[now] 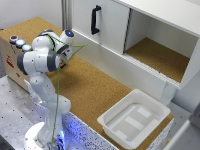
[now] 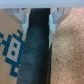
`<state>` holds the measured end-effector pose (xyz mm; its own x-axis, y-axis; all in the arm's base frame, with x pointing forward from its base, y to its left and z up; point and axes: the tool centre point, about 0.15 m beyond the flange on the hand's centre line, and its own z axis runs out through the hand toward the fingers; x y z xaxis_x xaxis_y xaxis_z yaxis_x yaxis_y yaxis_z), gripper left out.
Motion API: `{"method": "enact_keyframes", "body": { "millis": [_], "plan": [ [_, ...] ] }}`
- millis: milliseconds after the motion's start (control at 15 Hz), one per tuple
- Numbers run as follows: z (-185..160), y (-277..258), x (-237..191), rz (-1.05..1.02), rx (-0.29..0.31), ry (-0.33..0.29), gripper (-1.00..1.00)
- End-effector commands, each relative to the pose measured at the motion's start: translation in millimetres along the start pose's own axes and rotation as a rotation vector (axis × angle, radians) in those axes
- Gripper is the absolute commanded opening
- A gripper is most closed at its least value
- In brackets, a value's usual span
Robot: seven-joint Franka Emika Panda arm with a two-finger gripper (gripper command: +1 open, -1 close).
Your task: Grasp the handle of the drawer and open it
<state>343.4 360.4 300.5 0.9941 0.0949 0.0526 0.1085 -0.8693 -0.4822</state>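
The handle (image 1: 95,20) is a small black bow-shaped bar, upright on the drawer (image 1: 111,25), a flat white cabinet front at the back of the exterior view. The front looks shut. My arm (image 1: 42,57) is folded at the exterior view's left, well away from the handle and lower than it. My gripper is hard to make out there. In the wrist view my gripper (image 2: 37,22) shows two pale fingertips (image 2: 22,21) set apart with nothing between them. It points down at a dark strip (image 2: 34,55) between cork and a printed box.
A cork-topped table (image 1: 95,90) runs below the cabinet. An open cabinet compartment (image 1: 160,55) lies to the exterior view's right of the drawer. A shallow white plastic tub (image 1: 132,117) sits at the front right. A cardboard box (image 1: 7,55) with coloured buttons stands at the left.
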Motion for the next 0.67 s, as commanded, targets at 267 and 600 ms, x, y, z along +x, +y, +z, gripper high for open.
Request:
{"method": "enact_keyframes", "body": {
  "millis": [267,600],
  "plan": [
    [-11,58,-10,0.030,0.069,-0.061,-1.00],
    [-17,78,-12,0.028,0.083,-0.068,-1.00]
  ]
}}
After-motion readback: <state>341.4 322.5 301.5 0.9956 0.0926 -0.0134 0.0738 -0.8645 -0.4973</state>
